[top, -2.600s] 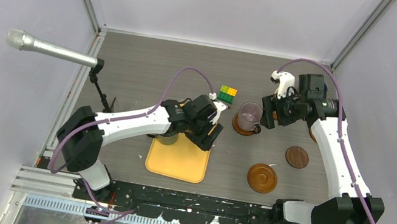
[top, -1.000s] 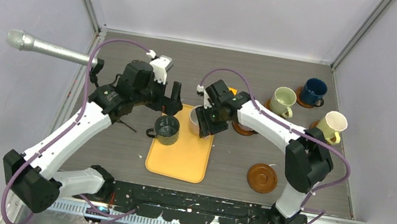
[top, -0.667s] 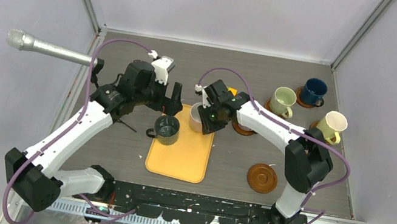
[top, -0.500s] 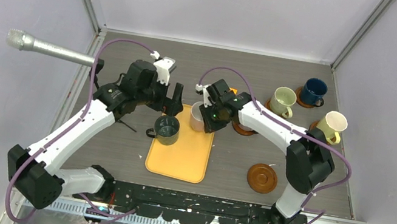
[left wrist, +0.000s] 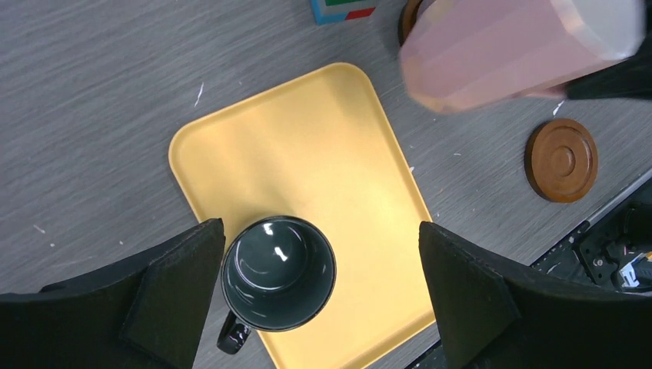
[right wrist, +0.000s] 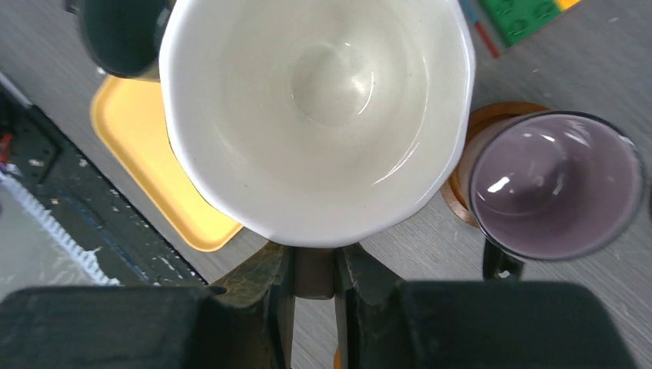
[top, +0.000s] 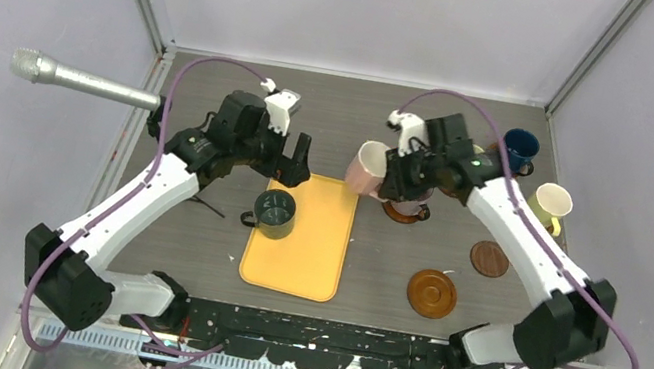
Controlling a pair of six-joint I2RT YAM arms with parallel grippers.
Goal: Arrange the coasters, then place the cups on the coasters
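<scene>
In the overhead view, the right fingers (right wrist: 278, 286) sit in the upper middle of the frame. They are clamped on the pink-cream mug (top: 369, 167), which is tilted with its mouth facing up, off the table (top: 213, 114) just past the upper right corner of the yellow-orange tray (top: 296, 250). The right wrist view looks straight into its cream inside, with the two fingers pinched together on a part of it at its lower edge; whether that is the handle or the wall cannot be told.

Just right of the held mug, the mauve mug (right wrist: 555, 184) stands upright on a coaster (right wrist: 480, 123). The multicoloured cube (right wrist: 523, 15) lies at the top right of that view.

The left fingers (left wrist: 469, 300) are spread wide and hold nothing. In the left wrist view they hang above the dark green mug (left wrist: 278, 274), one on each side. That mug stands upright on the lower left part of the tray, its handle reaching past the tray's edge.

In the overhead view, right of centre, two coasters lie bare on the table and apart from each other. The darker, flatter one (top: 490, 258) is above, and the rimmed one (top: 432, 292) is lower and nearer the tray.

Near the upper right corner of the table, the navy blue mug (top: 519, 147) stands on a coaster. The pale yellow mug (top: 551, 202) is below it at the right edge. The right arm hides the table between these mugs and the mauve one.

A silver microphone (top: 82, 81) reaches in from the left.
</scene>
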